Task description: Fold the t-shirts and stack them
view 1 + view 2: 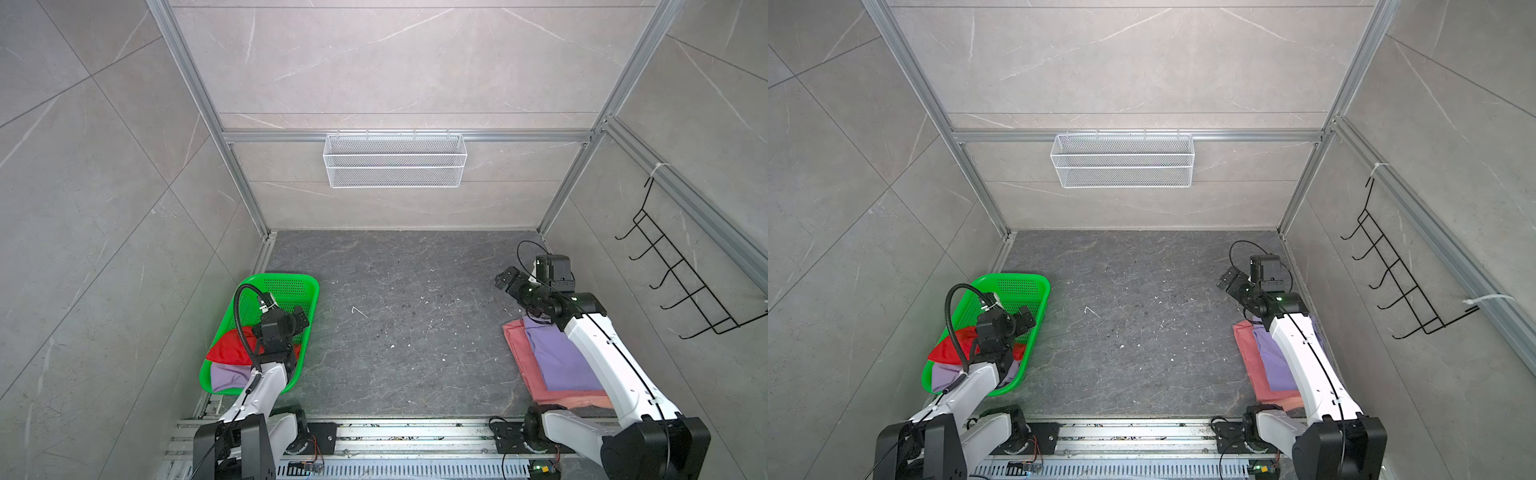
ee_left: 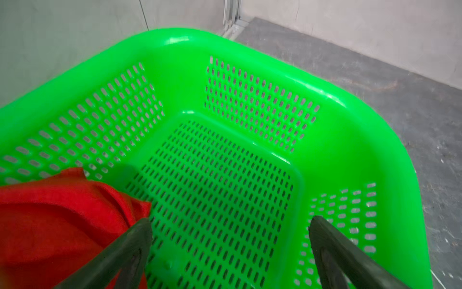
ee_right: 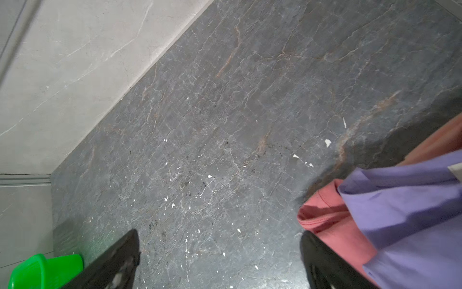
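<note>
A bright red t-shirt [image 1: 226, 347] lies crumpled over a lavender t-shirt [image 1: 226, 376] in the near end of the green basket [image 1: 307, 282] at the left. My left gripper [image 1: 300, 318] hovers over the basket's bare far end, open and empty. In the left wrist view its fingers [image 2: 140, 240] stand wide apart beside the red t-shirt [image 2: 62, 220]. At the right, a folded lavender t-shirt [image 1: 561, 361] lies on a folded salmon-pink t-shirt [image 1: 523, 353]. My right gripper [image 1: 505, 280] hangs open above the table just past the stack's far end, holding nothing [image 3: 220, 237].
The dark stone table [image 1: 395, 324] stretches between basket and stack. A white wire basket [image 1: 395, 160] hangs on the back wall. A black hook rack [image 1: 681, 282] juts from the right wall. An aluminium rail [image 1: 415, 432] with both arm bases runs along the front.
</note>
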Robot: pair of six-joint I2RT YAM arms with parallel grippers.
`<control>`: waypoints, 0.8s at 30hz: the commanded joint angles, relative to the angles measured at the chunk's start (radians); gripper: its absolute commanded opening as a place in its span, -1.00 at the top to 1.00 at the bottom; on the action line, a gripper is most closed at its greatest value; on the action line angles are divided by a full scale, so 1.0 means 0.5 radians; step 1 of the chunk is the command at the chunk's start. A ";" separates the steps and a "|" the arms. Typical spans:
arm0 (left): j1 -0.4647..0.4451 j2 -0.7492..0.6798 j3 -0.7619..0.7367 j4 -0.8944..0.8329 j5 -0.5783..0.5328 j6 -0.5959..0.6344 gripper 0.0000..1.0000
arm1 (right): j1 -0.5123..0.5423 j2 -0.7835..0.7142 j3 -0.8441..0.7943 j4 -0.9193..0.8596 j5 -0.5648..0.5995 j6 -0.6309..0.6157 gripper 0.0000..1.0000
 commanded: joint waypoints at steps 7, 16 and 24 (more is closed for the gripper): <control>-0.001 0.464 0.005 0.766 0.176 0.160 -1.00 | 0.009 0.087 0.253 -0.222 0.232 -0.081 -0.99; -0.105 0.753 0.044 0.990 0.463 0.373 -1.00 | 0.009 0.021 0.228 -0.297 0.445 -0.073 -0.99; -0.107 0.875 0.107 0.959 0.321 0.320 -1.00 | 0.010 -0.070 0.028 -0.113 0.653 -0.170 -0.99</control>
